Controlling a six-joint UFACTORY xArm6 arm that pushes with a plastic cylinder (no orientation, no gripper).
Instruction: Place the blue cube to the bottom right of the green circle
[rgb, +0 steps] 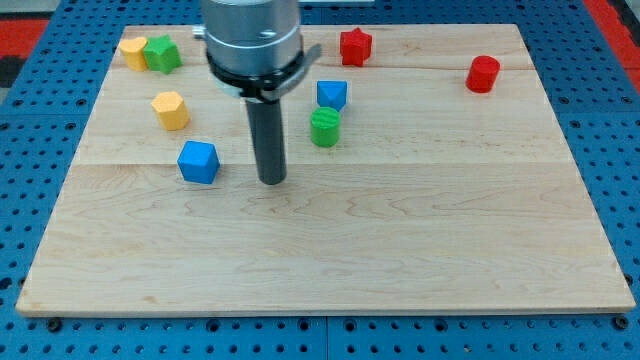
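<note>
The blue cube (198, 162) lies on the wooden board (400, 250), left of centre. The green circle, a short green cylinder (325, 128), stands to its upper right, near the board's middle. My tip (271, 181) rests on the board just right of the blue cube, with a small gap between them, and to the lower left of the green cylinder. The rod rises from the tip to the arm's grey body at the view's top.
A second blue block, triangular (332, 94), sits just above the green cylinder. A red star (355, 45) and a red cylinder (482, 74) lie at the top right. A yellow block (171, 109), another yellow block (133, 52) and a green block (162, 54) lie at the upper left.
</note>
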